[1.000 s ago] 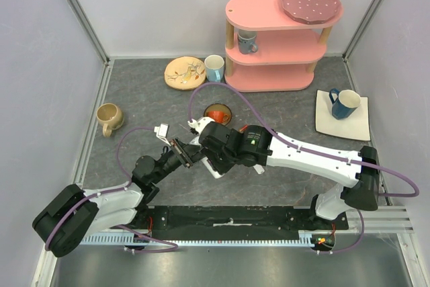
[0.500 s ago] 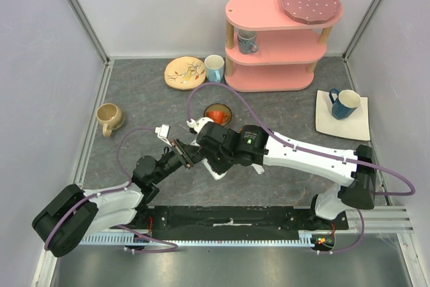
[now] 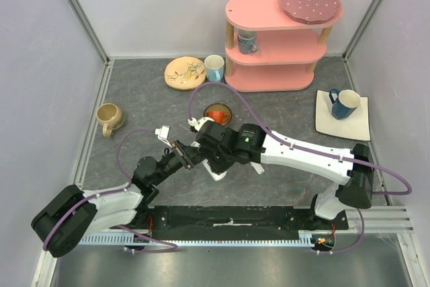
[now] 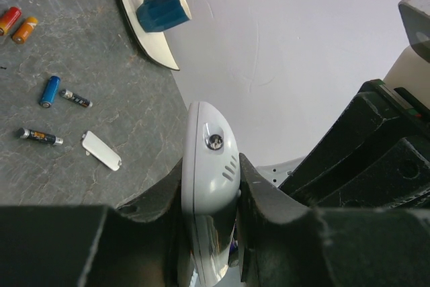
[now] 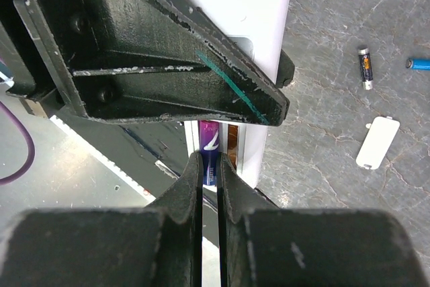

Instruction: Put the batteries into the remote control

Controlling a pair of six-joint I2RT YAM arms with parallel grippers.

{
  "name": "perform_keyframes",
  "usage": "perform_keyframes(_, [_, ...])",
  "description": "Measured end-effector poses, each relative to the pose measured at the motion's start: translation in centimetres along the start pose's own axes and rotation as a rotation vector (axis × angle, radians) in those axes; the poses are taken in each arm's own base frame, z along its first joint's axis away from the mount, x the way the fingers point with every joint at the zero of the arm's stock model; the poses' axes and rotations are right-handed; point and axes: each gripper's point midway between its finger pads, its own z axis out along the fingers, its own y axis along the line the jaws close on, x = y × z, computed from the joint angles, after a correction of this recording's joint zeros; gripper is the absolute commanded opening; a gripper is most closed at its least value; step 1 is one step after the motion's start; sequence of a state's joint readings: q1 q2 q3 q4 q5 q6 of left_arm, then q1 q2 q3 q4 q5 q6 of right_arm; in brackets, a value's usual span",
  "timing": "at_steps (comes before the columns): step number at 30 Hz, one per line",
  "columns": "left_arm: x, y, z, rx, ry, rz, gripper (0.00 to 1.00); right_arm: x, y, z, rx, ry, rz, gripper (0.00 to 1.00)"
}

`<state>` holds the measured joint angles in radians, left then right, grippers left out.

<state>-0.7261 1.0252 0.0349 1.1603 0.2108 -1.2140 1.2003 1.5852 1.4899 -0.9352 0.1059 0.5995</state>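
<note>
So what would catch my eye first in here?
The two arms meet mid-table: the left tool clamps a white remote, and the right tool pinches a purple battery at its open compartment. Nearby, loose batteries and a white cover lie scattered on the grey table, with a pink shelf at the back.

White remote; purple battery with white mark. Dark grey marbled worktop. Blue mug, white cover, pink shelf, pink dotted plate.
</note>
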Motion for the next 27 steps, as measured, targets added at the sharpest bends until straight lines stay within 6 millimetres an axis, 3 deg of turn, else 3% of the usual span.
perform_keyframes(11, [-0.07, 0.15, -0.26, -0.011, -0.007, 0.006, 0.02, 0.05, 0.22, 0.29, -0.01, 0.003, 0.013, 0.2])
perform_keyframes(27, [0.05, 0.38, -0.39, -0.029, -0.008, 0.002, 0.02, -0.08, 0.34, 0.41, -0.017, -0.002, 0.014, 0.27])
